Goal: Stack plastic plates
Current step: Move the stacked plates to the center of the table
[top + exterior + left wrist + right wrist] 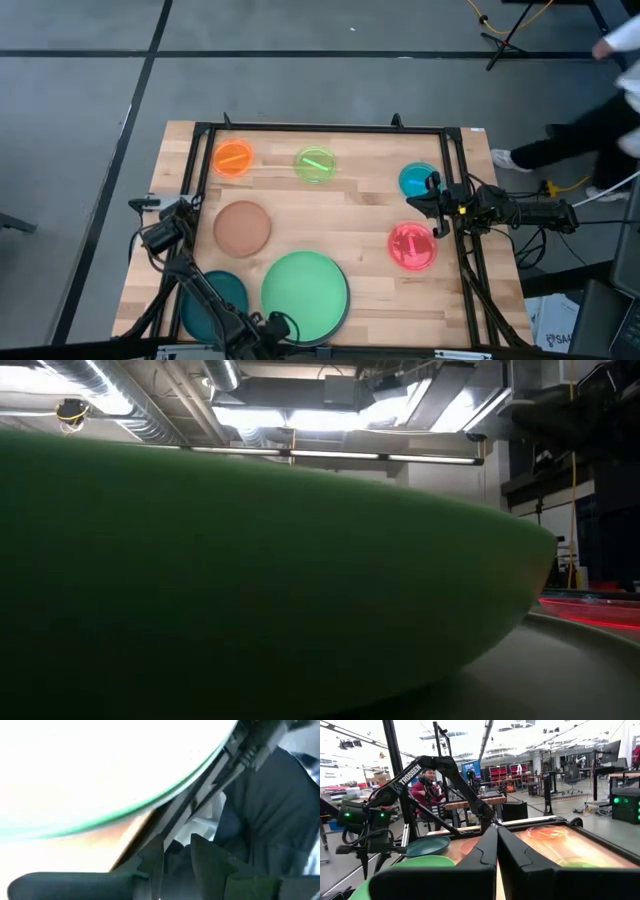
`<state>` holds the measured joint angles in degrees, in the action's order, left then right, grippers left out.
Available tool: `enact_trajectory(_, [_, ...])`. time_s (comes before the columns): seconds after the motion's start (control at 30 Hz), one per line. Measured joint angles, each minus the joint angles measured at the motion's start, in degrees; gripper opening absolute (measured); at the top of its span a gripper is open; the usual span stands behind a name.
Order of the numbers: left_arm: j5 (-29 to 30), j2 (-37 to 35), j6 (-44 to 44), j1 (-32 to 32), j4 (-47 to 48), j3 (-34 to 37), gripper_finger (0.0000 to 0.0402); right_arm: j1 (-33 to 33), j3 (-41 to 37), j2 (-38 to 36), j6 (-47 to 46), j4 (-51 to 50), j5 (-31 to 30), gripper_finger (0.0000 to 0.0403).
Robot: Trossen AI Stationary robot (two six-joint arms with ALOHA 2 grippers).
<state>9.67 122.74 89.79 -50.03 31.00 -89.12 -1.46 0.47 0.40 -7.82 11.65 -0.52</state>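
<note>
The high view shows seven plates lying flat on the wooden table: small orange (pixel 233 158), lime (pixel 315 165), blue (pixel 416 180) and pink-red (pixel 412 246), brown (pixel 242 228), dark teal (pixel 212 306), and large light green (pixel 305 290). A dark rim (pixel 343 318) shows under the green plate's right side. My left gripper (pixel 278 326) (pixel 177 847) is at the green plate's near edge, its fingers a narrow gap apart with nothing between them. My right gripper (pixel 412 202) (pixel 496 827) is shut and hovers between the blue and pink-red plates.
A black frame (pixel 320 128) borders the table's far, left and right sides. The green plate (pixel 250 580) fills the low view, with the pink-red plate (pixel 595 608) beyond it. A person (pixel 600 130) stands past the table's far right corner; another sits (pixel 427 790) beyond the left side.
</note>
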Motion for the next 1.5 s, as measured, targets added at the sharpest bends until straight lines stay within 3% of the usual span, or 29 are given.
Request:
enact_trajectory(0.37, [-2.3,-0.2,4.3,2.2,0.4,3.2,0.0090,-0.1,0.0,0.0,-3.6,-4.4,2.5,0.0005])
enact_trajectory(1.03, [5.2,-0.1,-5.5,8.4,1.7,3.3,0.0090,0.0,0.0,0.0,-4.2,-4.5,4.1,0.0005])
enact_trajectory(1.5, [6.2,-0.1,-16.0,15.0,3.1,3.3,0.0090,0.0,0.0,0.0,-4.1,-4.5,4.0,0.0005])
